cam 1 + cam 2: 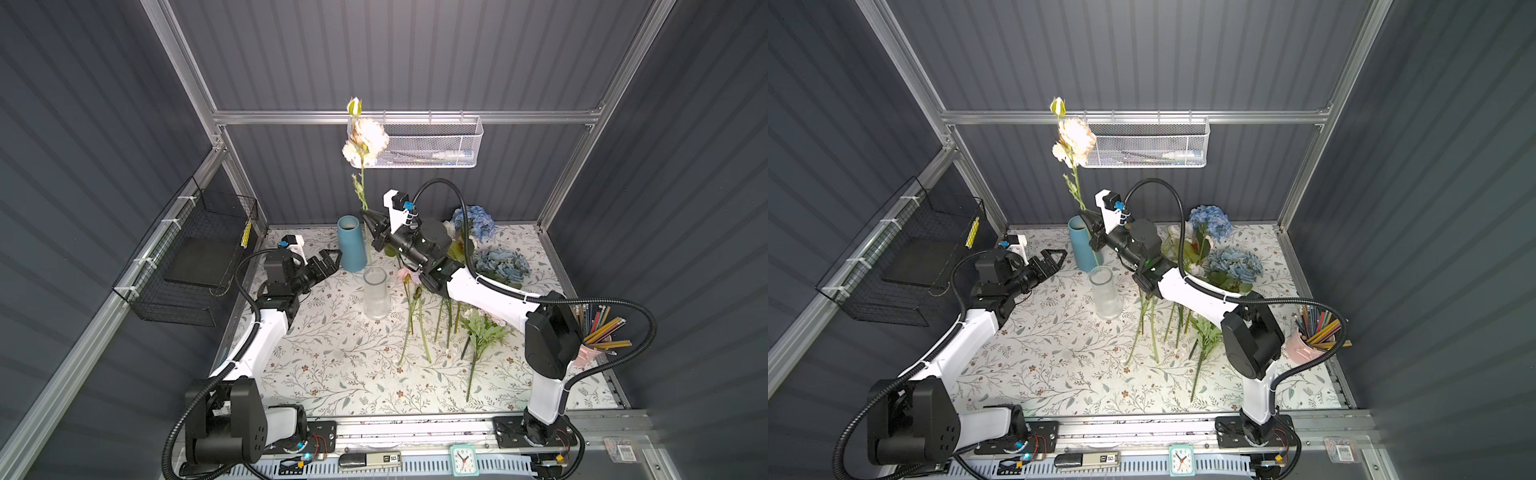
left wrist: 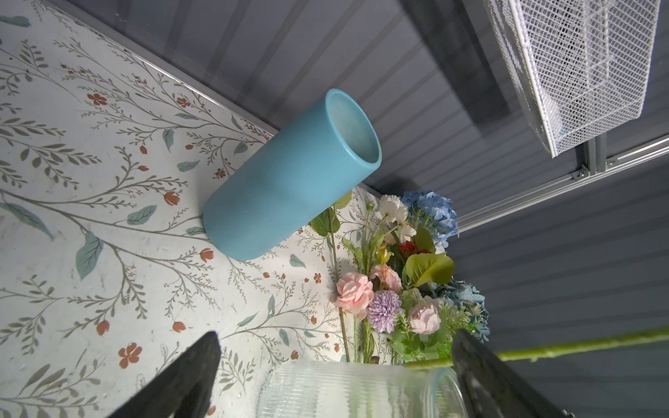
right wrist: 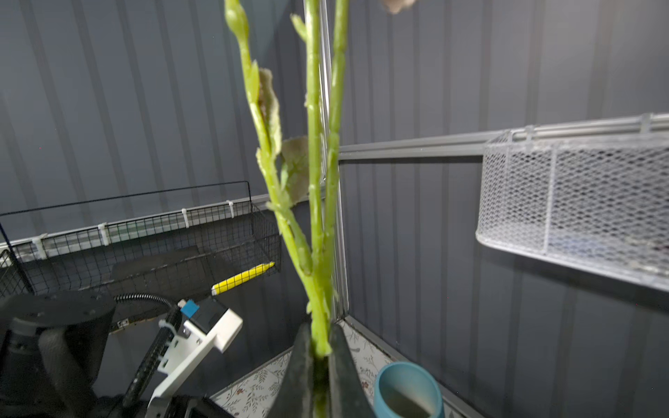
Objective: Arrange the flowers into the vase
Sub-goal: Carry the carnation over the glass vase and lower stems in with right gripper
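Top views: my right gripper (image 1: 371, 219) is clamped on the stem of the white flower (image 1: 365, 139). The flower stands upright, its heads in front of the mesh basket (image 1: 440, 143). The stem runs down just beside the blue vase (image 1: 351, 245), not in it. My left gripper (image 1: 331, 259) is spread wide well above the table, holding nothing. The glass vase (image 1: 376, 293) stands between my arms. My right arm partly hides the loose flowers (image 1: 482, 257).

Left wrist: my fingers (image 2: 192, 376) are well apart. The stem crosses by one finger, ending at the glass vase's rim.

Right wrist: fingers (image 3: 344, 376) pinch the stem; flower heads out of frame; blue vase's mouth just beside.
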Controlling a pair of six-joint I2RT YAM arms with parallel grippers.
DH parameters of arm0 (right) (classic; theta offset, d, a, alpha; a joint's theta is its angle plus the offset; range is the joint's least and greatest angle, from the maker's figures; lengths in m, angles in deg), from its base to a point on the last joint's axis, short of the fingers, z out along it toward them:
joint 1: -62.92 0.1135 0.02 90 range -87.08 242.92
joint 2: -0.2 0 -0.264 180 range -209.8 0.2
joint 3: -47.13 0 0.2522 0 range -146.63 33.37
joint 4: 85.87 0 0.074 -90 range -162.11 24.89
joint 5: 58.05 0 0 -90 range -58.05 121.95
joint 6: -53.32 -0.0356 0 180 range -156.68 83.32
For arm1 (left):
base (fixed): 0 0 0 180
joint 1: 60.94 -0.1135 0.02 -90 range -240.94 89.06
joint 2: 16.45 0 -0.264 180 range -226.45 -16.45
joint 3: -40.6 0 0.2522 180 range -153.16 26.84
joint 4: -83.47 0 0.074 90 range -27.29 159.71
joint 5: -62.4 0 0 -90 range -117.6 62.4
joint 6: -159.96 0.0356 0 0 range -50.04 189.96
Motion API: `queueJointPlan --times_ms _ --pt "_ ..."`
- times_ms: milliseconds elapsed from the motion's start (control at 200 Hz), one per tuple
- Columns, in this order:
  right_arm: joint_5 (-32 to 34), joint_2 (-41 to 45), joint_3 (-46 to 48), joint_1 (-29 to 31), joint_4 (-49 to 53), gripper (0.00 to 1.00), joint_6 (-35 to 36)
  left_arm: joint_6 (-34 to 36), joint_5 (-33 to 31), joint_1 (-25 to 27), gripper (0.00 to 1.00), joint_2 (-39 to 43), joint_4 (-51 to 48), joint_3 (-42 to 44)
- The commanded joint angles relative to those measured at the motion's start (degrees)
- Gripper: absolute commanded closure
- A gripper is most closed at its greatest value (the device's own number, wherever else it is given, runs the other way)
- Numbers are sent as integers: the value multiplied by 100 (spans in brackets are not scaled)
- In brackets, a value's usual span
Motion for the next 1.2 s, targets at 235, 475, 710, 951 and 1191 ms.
queueJointPlan --times_ms 235,475,710,951,1191 --pt "455 475 687 203 -281 100 633 224 290 -15 0 200 207 -85" --pt "296 752 357 203 -326 100 773 207 309 -15 0 252 165 -36" --pt "258 1254 436 204 -428 100 445 248 282 -15 0 258 96 -9" --pt "238 1558 830 203 -394 100 399 169 380 -15 0 199 214 -5" --pt "432 1259 1276 203 -467 100 350 156 561 -15 0 217 287 -5"
